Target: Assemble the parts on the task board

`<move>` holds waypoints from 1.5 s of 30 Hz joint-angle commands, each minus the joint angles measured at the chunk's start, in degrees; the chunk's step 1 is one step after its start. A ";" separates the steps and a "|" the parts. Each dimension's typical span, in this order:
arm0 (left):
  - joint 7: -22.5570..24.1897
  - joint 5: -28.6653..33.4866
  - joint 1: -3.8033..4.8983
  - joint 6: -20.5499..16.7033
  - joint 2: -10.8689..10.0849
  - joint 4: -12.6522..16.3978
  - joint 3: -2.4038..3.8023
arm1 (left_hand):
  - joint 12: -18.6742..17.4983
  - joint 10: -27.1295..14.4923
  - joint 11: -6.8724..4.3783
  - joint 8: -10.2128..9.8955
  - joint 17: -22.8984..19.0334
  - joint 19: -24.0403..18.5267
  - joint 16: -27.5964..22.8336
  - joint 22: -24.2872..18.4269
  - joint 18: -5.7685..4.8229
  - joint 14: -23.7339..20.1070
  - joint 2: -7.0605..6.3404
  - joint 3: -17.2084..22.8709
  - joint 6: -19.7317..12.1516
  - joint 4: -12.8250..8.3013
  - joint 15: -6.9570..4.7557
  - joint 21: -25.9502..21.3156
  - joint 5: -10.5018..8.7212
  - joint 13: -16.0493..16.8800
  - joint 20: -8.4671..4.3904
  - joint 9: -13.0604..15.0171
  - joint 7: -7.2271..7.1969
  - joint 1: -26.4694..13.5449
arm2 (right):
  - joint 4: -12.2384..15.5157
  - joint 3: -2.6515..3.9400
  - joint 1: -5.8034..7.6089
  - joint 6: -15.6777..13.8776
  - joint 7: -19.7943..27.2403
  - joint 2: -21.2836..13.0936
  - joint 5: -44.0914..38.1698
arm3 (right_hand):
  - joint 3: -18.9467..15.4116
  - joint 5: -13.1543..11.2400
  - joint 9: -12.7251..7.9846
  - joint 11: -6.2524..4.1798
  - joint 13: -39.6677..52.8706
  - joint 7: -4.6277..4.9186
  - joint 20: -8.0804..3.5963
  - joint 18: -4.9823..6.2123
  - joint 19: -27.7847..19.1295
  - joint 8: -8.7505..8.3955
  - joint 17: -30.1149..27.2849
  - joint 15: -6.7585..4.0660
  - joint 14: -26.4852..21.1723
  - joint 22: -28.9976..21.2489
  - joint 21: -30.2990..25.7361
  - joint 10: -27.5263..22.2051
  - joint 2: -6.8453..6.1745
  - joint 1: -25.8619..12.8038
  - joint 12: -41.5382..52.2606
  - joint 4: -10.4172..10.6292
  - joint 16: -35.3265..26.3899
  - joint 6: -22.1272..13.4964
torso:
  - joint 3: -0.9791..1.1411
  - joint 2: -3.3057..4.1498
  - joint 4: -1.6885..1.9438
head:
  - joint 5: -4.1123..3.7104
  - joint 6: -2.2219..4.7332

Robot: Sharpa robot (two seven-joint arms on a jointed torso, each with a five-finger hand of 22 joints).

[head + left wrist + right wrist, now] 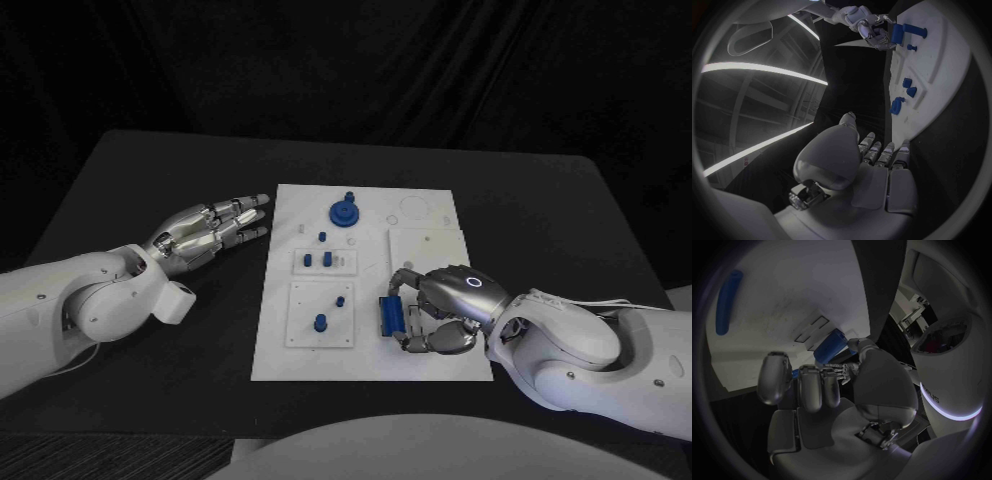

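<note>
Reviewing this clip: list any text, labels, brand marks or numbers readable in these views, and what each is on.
No text can be read.
Right arm: small dark lettering beside the glowing ring, seen in the right wrist view, too blurred to read.
Task board: no printing visible.
Blue parts, such as the long bar by the right hand: no markings visible.
Left hand: no label visible.

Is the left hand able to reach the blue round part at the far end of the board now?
Probably yes. The left hand is open beside the task board, and nothing lies between it and the blue round part.
</note>
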 commanded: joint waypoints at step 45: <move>-0.03 0.32 -0.26 1.23 0.24 -0.06 0.04 | 0.25 0.55 0.91 0.25 0.08 0.47 0.35 0.09 -0.41 0.35 -0.04 0.26 0.20 0.08 0.29 0.44 0.08 0.25 0.06 0.08 0.78 0.43 | -0.28 -0.09 -0.25 -1.96 -2.76 0.20 -1.93 | -8.90 -33.73 -14.96 1.82 15.05 2.06 1.29 0.29 -0.88 -8.53 5.74 1.57 4.03 9.40 -2.22 6.16 0.39 3.51 0.15 1.30 -0.74 -8.63 | 0.01 0.01 -0.01 | 0.25 -0.01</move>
